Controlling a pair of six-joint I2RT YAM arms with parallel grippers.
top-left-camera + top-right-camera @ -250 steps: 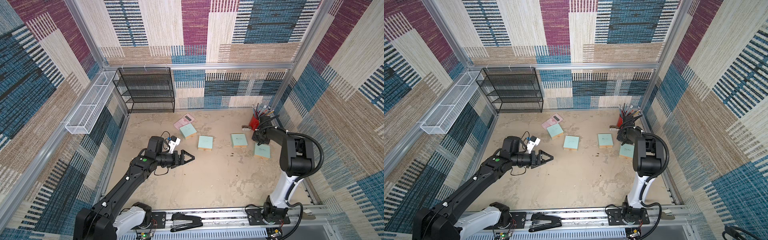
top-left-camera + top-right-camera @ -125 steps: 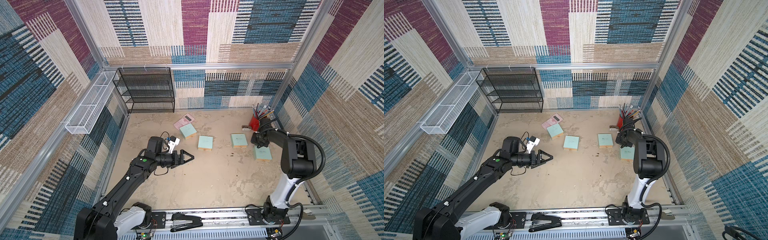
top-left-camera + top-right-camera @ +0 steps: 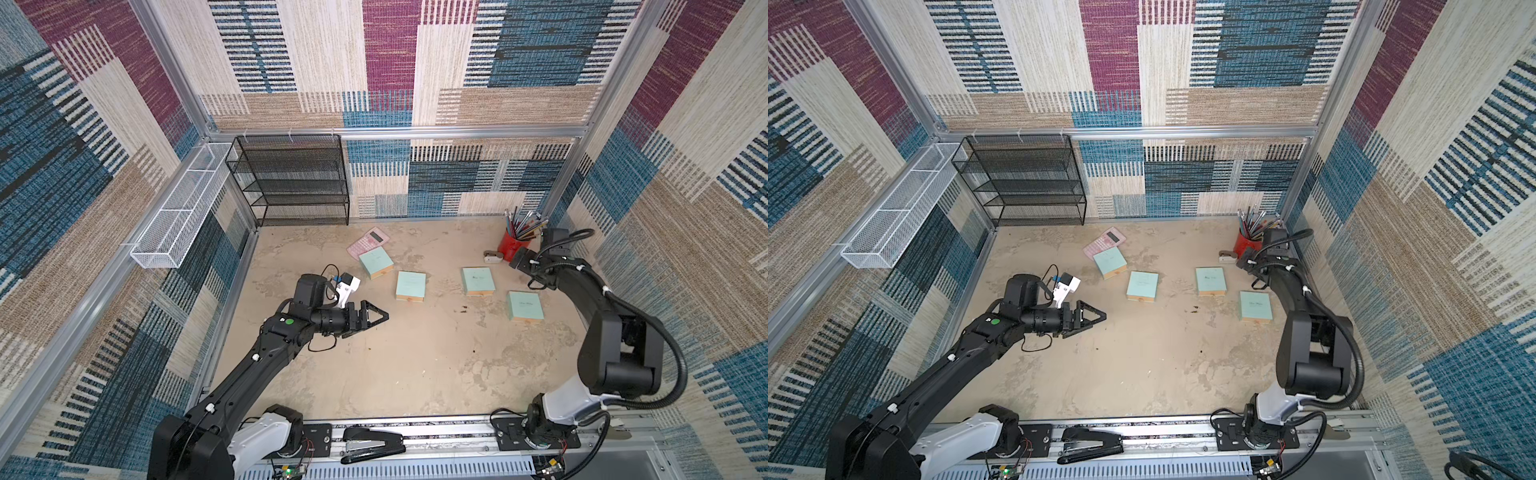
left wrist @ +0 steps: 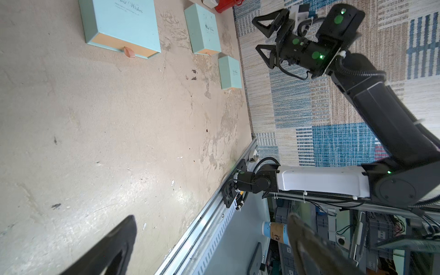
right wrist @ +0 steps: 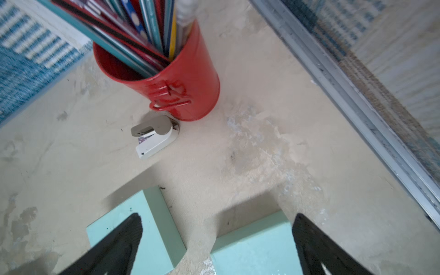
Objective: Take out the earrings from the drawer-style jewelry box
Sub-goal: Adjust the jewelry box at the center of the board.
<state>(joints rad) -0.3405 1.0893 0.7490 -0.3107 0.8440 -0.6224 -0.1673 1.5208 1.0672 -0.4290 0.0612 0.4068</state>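
Observation:
Several mint-green drawer-style jewelry boxes lie on the floor, all with drawers pushed in: (image 3: 376,263), (image 3: 410,285), (image 3: 478,281), (image 3: 525,306). The earrings are hidden. My right gripper (image 3: 516,261) hovers open just behind the two right-hand boxes (image 5: 142,226) (image 5: 257,245), nothing between its fingers (image 5: 123,238). The left wrist view also shows that gripper (image 4: 255,34) open. My left gripper (image 3: 380,318) hangs open over bare floor, left of the boxes, its fingers (image 4: 119,238) wide apart and empty. A peach pull tab (image 4: 129,51) shows on the nearest box (image 4: 121,23).
A red pencil cup (image 3: 513,247) and a small white stapler (image 5: 154,137) stand just beyond my right gripper. A pink calculator (image 3: 368,241) touches the far-left box. A black mesh shelf (image 3: 291,183) and a white wire basket (image 3: 178,208) sit at the back left, a black stapler (image 3: 372,446) on the front rail.
My right gripper was nearly shut at the rightmost box's far edge; it now stands open, drawn back toward the red cup. That box slid slightly forward. The left arm is still.

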